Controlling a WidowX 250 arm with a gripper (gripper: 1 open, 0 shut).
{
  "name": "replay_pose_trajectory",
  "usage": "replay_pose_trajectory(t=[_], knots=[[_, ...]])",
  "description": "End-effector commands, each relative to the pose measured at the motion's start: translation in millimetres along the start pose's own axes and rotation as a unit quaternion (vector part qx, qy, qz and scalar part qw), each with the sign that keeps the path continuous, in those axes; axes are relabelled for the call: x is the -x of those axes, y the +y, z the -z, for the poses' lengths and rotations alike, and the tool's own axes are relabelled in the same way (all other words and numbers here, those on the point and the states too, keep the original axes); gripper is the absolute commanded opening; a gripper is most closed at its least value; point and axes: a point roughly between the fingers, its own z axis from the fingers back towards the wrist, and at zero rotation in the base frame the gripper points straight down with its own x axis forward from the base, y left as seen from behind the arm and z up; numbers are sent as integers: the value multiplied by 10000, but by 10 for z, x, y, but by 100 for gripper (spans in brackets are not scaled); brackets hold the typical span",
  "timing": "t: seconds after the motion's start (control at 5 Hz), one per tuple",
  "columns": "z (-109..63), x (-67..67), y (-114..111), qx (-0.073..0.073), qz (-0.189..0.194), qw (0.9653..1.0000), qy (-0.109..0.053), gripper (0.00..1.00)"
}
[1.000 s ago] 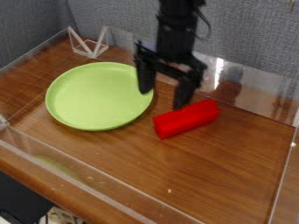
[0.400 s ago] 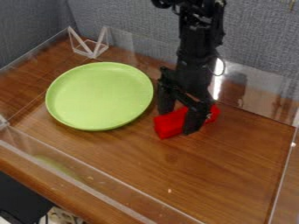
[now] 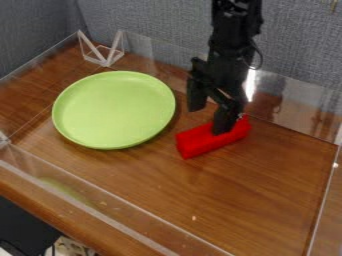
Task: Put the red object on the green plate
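Observation:
The red object (image 3: 211, 140) is a bright red block lying flat on the wooden table (image 3: 267, 190), just right of the green plate (image 3: 114, 108). The plate is round, lime green and has nothing on it. My gripper (image 3: 213, 108) hangs from the dark arm straight over the block's far end. Its jaws are open and point down. The left finger (image 3: 197, 97) is above the table beside the plate's rim. The right finger reaches down to the block's upper end. I cannot tell whether it touches. Nothing is held.
A low clear plastic wall (image 3: 80, 200) runs around the table's edges. A small white wire stand (image 3: 102, 46) sits at the back left corner, against the grey backdrop. Bare wood lies in front of the block and the plate.
The gripper swung right from the plate's rim to the block, dropped low around it, and now sits slightly higher. Its jaws stayed open. The block has not moved.

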Motion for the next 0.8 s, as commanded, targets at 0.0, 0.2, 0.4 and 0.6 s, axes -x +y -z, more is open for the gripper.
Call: replay_pose_trajectory(t=[0.0,0.2,0.4,0.6], knots=[[-181,-2,-191,-292,38,9989,-351,100],[-221,66,-217,-403,-266,9978,-465,100],[-151,115,-145,-399,-463,9967,-526,100],[-66,145,-53,-372,-694,9952,-583,100]])
